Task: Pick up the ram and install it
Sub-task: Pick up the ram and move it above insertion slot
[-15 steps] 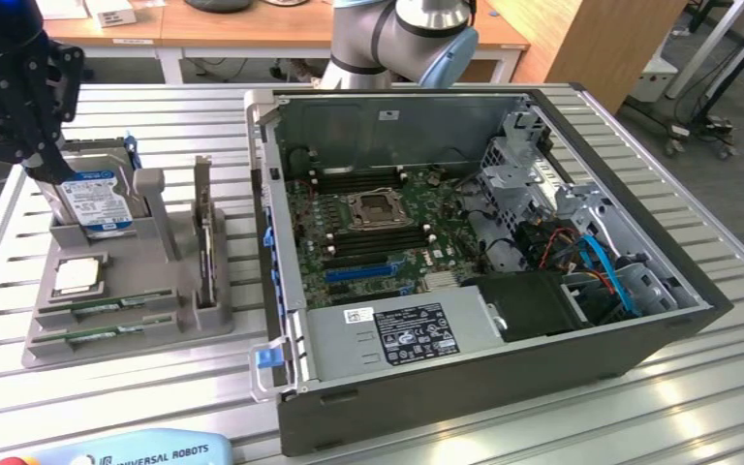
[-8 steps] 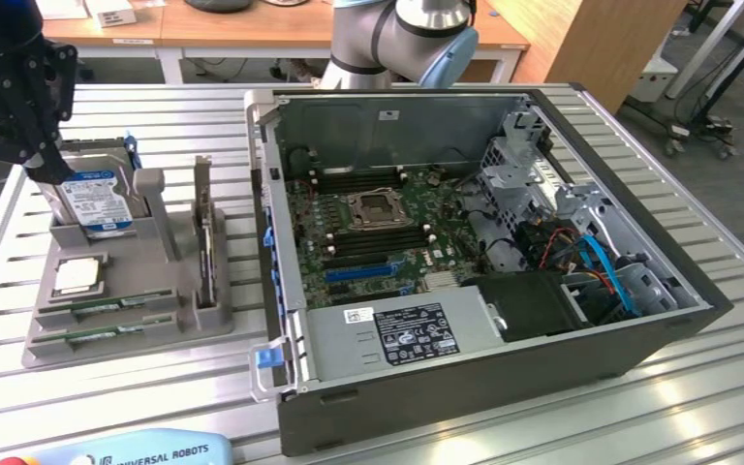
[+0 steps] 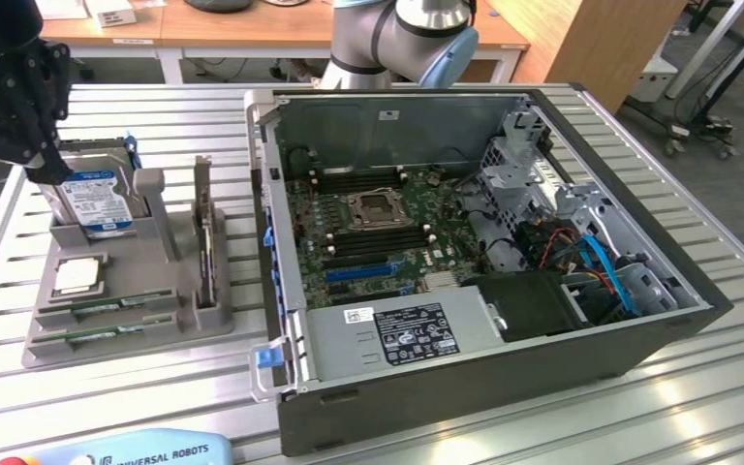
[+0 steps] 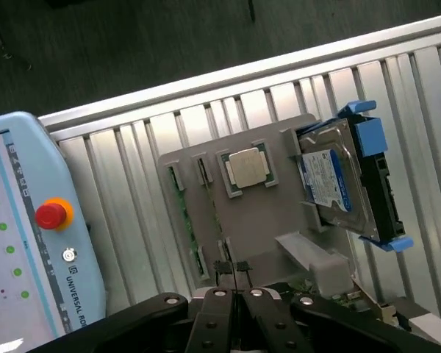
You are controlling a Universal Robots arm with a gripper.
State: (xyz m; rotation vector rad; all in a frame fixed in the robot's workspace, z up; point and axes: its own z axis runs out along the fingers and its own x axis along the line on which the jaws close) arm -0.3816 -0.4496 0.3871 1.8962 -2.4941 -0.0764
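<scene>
**While the ram lies in its holder, the claw hangs shut**

With its tips well above the parts, the claw (image 4: 235,273) has its fingers pressed together with nothing between them. It hangs over a grey holder (image 4: 264,220) that rests on the slatted metal surface (image 4: 132,176). Green sticks of ram (image 3: 104,308) lie in the holder's narrow slots, well below the claw's tips. A square silver processor chip (image 4: 248,168) sits in a recess further along the holder. Beyond it a blue-labelled hard drive (image 4: 338,184) leans in its cradle. A pale blue teach pendant (image 4: 29,235) lies on the surface near the holder. On the holder's other side stands the open computer case (image 3: 631,329), its motherboard (image 3: 372,232) exposed.
</scene>
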